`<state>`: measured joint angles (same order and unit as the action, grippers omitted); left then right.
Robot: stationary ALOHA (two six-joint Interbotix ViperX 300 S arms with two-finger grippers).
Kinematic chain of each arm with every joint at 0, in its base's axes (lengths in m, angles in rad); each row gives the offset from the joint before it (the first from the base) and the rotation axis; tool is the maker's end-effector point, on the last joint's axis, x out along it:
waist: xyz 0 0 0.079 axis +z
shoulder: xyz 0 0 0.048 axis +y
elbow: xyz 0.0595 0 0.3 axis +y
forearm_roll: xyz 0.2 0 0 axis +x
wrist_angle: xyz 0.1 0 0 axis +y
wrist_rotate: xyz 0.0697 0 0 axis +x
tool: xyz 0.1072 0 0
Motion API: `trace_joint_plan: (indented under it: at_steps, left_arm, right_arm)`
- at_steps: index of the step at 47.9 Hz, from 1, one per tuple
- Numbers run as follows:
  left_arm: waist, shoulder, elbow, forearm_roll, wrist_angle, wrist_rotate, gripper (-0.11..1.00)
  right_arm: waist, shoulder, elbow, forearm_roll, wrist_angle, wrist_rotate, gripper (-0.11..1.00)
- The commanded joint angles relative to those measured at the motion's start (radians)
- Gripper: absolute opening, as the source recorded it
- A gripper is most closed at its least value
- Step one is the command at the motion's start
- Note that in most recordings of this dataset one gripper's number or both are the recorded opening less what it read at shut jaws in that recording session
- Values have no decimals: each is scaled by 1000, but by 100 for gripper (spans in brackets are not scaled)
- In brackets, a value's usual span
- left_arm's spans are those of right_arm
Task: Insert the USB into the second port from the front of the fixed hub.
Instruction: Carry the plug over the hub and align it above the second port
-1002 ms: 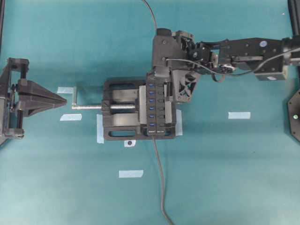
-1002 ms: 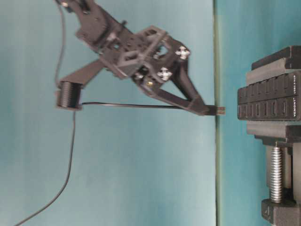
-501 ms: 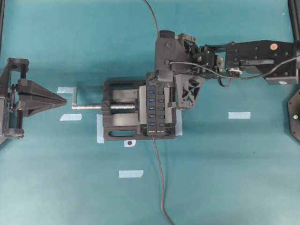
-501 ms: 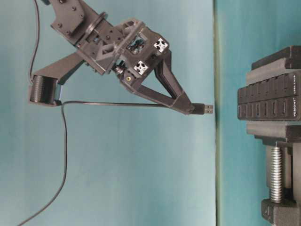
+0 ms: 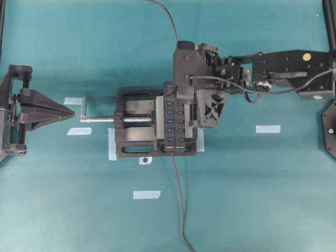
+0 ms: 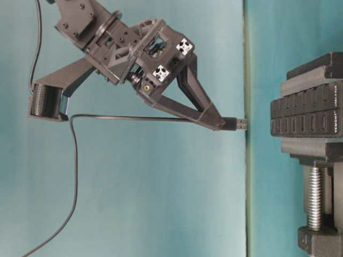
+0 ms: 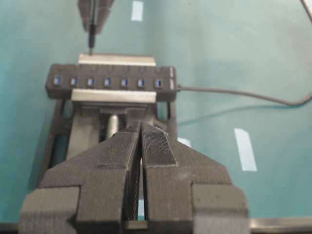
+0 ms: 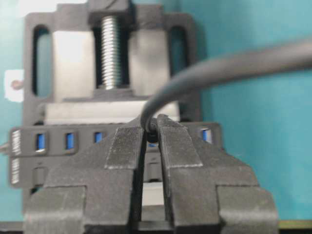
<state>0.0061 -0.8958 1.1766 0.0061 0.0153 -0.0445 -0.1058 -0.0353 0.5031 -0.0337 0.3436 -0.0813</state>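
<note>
Right gripper (image 6: 218, 122) pinching the USB (image 6: 237, 123), jaws narrow around its black body; metal tip pointing down toward the hub (image 6: 305, 116), well apart from it in the table-level view; thin cable (image 6: 134, 118) rising up from the plug. Hub sitting clamped in the vise (image 5: 134, 130), blue ports in a row; hanging over the hub's far end in the overhead view. Left gripper (image 7: 140, 141) resting away from the vise, fingers pressed together, holding nothing.
</note>
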Motion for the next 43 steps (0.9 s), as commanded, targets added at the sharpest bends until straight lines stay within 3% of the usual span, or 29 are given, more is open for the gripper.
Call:
trace_joint_plan:
  at_steps: [1,43]
  left_arm:
    - [0,3,-17,2,-5,-2,0]
    - [2,5,-15,0,-6,-2,0]
  right_arm:
    - [14,-31,-26,2,2,21,7]
    - [89,-17,-20,3,-6,100,7]
